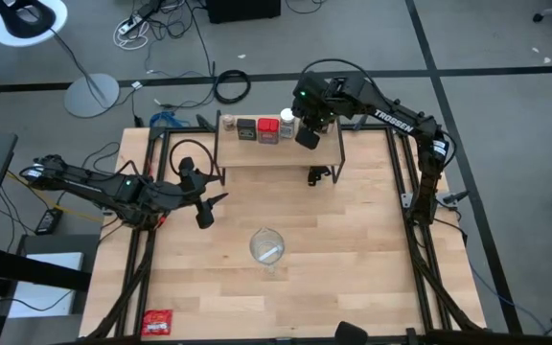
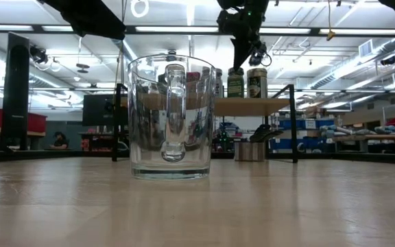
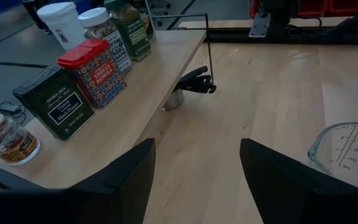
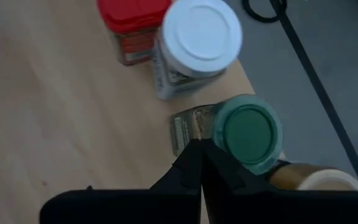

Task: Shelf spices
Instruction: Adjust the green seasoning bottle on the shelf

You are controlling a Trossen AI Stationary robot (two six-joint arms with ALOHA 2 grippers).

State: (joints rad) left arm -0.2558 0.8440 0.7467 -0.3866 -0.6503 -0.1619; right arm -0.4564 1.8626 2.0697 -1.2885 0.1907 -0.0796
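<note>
The shelf [image 1: 276, 153] stands at the table's far middle. Along its far edge stand the spices in a row: a tiny brownish jar [image 3: 8, 137], a dark green tin [image 3: 55, 102], a red tin [image 4: 135, 25], a white-lidded clear jar [image 4: 197, 43], a green-lidded jar [image 4: 247, 130] and a tan-lidded jar [image 4: 319, 180]. My right gripper [image 4: 201, 152] is shut and points steeply down over the shelf's right end, beside the green lid. In the low view it hangs just above the jars. My left gripper [image 1: 207, 206] waits open over the table's left side.
A large clear glass vessel [image 1: 267, 246] with a handle stands in the table's middle. A flat red packet [image 1: 157, 322] lies at the near left corner. Under the shelf's right end sits a small container with a black clip-like thing [image 3: 194, 81] on it.
</note>
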